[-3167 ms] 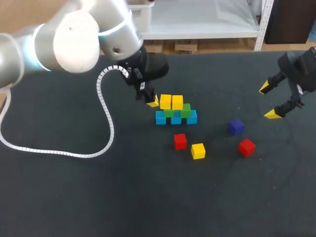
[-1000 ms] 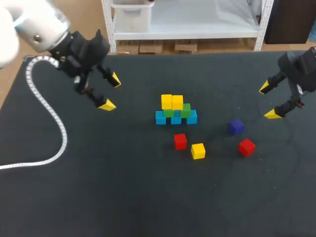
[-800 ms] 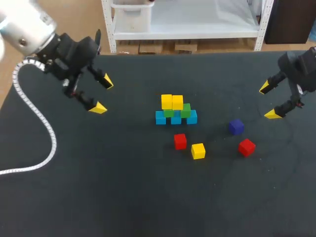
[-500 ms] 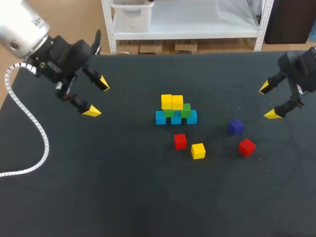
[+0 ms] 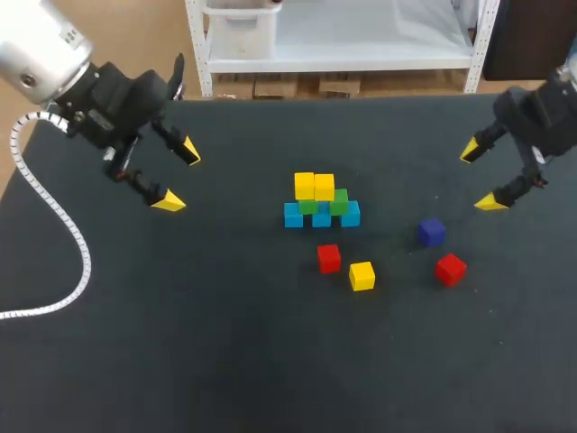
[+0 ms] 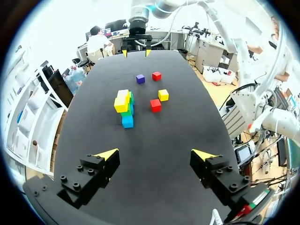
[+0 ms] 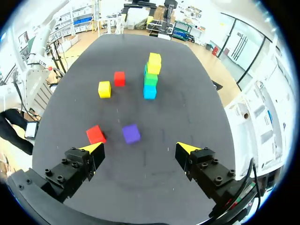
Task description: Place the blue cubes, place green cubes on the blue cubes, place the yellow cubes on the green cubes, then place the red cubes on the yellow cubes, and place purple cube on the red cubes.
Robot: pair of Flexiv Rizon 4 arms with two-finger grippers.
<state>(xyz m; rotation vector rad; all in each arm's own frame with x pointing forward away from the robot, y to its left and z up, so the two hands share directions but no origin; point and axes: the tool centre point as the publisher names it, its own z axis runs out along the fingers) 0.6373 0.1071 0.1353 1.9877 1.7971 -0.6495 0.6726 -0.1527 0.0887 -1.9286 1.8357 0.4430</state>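
Where the dark surface (image 5: 225,361) has its middle, the cubes stand as a small pyramid. Three blue cubes (image 5: 322,217) make a row at the bottom, two green cubes (image 5: 339,200) sit on them, and two yellow cubes (image 5: 303,186) stand on top, side by side and touching each other. The yellow pair is shifted toward the left end of the row.

Four more cubes lie loose on the surface, below and to the right of the pyramid in the head view. One red cube (image 5: 329,258) lies just below the pyramid, and a single yellow cube (image 5: 361,275) is near it but apart. The purple cube (image 5: 431,232) lies further right, with a second red cube (image 5: 450,269) near it, at its lower right.

The left end effector (image 5: 177,177) hangs at the upper left of the frame, well apart from the pyramid, its fingers spread wide and holding nothing. The right end effector (image 5: 480,177) is at the upper right, also spread wide and holding nothing, near the purple cube but not touching it.

Wide bare surface lies across the lower half of the frame and between the left end effector and the pyramid. A white coiled cable (image 5: 63,225) from the left arm curves over the left part of the surface.
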